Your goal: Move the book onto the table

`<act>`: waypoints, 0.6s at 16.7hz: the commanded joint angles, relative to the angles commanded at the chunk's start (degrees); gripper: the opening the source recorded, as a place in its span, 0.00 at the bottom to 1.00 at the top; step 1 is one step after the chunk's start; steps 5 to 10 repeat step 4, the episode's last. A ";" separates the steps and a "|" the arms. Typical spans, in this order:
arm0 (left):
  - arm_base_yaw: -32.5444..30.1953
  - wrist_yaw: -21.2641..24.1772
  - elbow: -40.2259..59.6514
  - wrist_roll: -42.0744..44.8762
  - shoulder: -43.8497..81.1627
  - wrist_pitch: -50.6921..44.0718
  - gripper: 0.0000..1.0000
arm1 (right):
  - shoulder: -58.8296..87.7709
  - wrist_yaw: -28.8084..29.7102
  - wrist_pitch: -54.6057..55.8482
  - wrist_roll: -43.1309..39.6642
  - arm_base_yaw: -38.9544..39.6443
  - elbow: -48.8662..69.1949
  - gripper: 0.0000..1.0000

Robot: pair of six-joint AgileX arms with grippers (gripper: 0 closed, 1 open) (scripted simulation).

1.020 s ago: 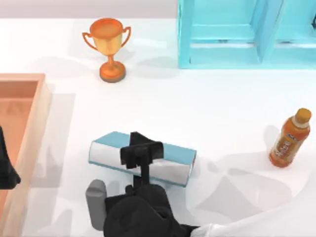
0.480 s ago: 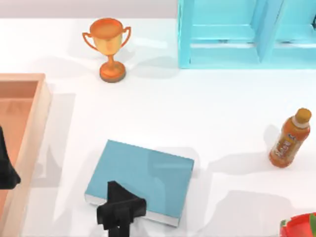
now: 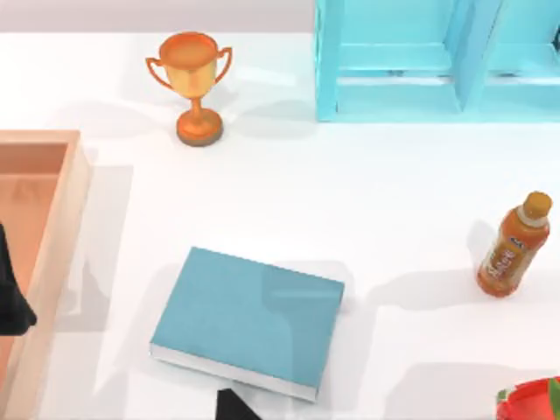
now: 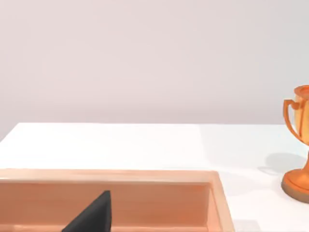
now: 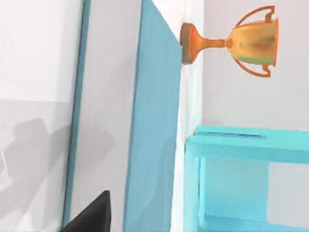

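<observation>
The book (image 3: 249, 317) lies flat on the white table (image 3: 367, 210) at the front centre, teal cover up and white page edge toward the front. It rests free, with nothing holding it. The right wrist view looks along the book's cover (image 5: 152, 125) from close by. My right gripper (image 3: 233, 405) is a black tip at the front edge of the top view, just in front of the book and apart from it. My left gripper (image 3: 10, 302) stays parked at the left edge, over the wooden tray.
A tan wooden tray (image 3: 52, 219) runs along the left side. A gold trophy (image 3: 194, 83) stands at the back left and a light-blue shelf unit (image 3: 437, 57) at the back right. An orange bottle (image 3: 512, 245) stands at the right, and a red object (image 3: 529, 402) sits at the front right corner.
A second ago the right gripper held the book tilted on its edge. The book has since dropped flat, and the gripper has pulled back toward the front edge.
</observation>
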 joint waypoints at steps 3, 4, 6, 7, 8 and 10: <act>0.00 0.00 0.00 0.00 0.00 0.00 1.00 | -0.18 0.53 -3.23 1.64 0.32 0.36 1.00; 0.00 0.00 0.00 0.00 0.00 0.00 1.00 | -0.18 0.53 -3.23 1.64 0.32 0.36 1.00; 0.00 0.00 0.00 0.00 0.00 0.00 1.00 | -0.18 0.53 -3.23 1.64 0.32 0.36 1.00; 0.00 0.00 0.00 0.00 0.00 0.00 1.00 | -0.18 0.53 -3.23 1.64 0.32 0.36 1.00; 0.00 0.00 0.00 0.00 0.00 0.00 1.00 | -0.18 0.53 -3.23 1.64 0.32 0.36 1.00; 0.00 0.00 0.00 0.00 0.00 0.00 1.00 | -0.18 0.53 -3.23 1.64 0.32 0.36 1.00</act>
